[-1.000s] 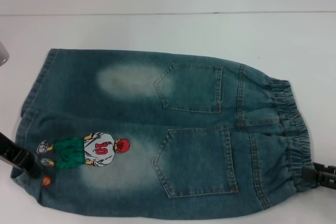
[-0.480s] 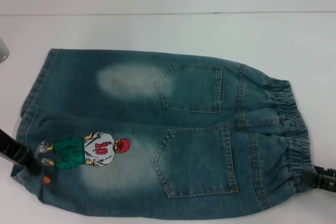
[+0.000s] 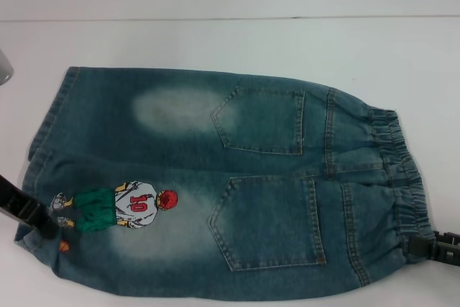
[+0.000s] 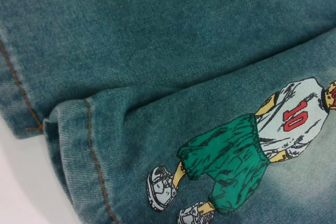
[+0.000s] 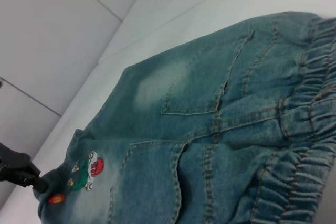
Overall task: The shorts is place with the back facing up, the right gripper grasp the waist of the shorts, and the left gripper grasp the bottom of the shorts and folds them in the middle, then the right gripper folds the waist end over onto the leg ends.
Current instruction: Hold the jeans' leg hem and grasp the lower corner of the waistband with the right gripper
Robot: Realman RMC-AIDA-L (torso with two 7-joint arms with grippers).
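The blue denim shorts [image 3: 215,177] lie flat with both back pockets up, elastic waist [image 3: 399,177] to the right and leg hems [image 3: 50,120] to the left. The cartoon print [image 3: 122,206] numbered 10 and an orange basketball [image 3: 64,246] sit on the near leg. My left gripper [image 3: 32,215] rests on that near leg's hem beside the basketball; the right wrist view shows the left gripper [image 5: 23,174] at the same hem. My right gripper [image 3: 435,248] is at the near corner of the waist, touching the puckered band. The left wrist view is filled by the hem [image 4: 92,156] and the print [image 4: 247,150].
The shorts lie on a white table [image 3: 215,41] whose far edge [image 3: 230,18] meets a pale wall. A grey rounded object [image 3: 3,70] pokes in at the far left. Bare tabletop lies beyond the shorts.
My right gripper has slid slightly nearer and outward at the waist corner. My left gripper has shifted a little along the near hem, and the cloth there has moved slightly with it.
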